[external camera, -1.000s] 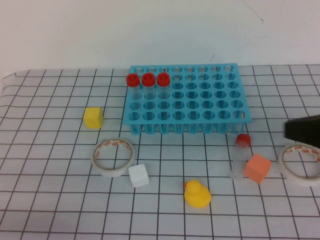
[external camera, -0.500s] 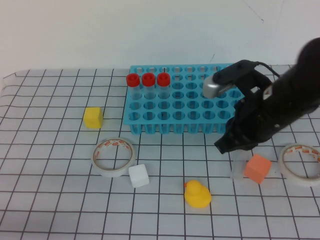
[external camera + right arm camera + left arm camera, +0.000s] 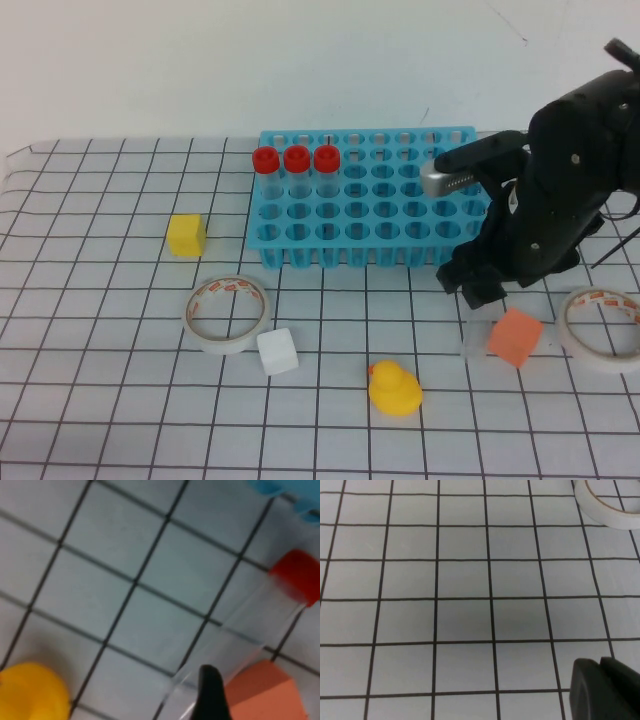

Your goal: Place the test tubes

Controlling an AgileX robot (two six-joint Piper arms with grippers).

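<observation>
A blue rack [image 3: 400,205] stands at the back of the table with three red-capped tubes [image 3: 296,170] upright in its far left holes. A loose red-capped test tube [image 3: 240,625] lies flat on the grid in front of the rack's right end, next to an orange cube [image 3: 515,337]. My right gripper [image 3: 474,292] hangs open just above it, and one dark finger [image 3: 212,692] shows over the clear tube body. In the high view only the tube's clear bottom end [image 3: 474,338] shows. My left gripper [image 3: 598,669] is shut and empty above bare grid.
A yellow duck [image 3: 393,388], a white cube [image 3: 277,351] and a tape roll [image 3: 227,313] lie in front of the rack. A yellow cube [image 3: 186,235] sits to the left. Another tape roll [image 3: 600,325] lies at the far right, beyond the orange cube.
My right arm came in from the right edge and now stands over the lying tube, hiding its red cap in the high view. Rack, tubes and other objects have not moved.
</observation>
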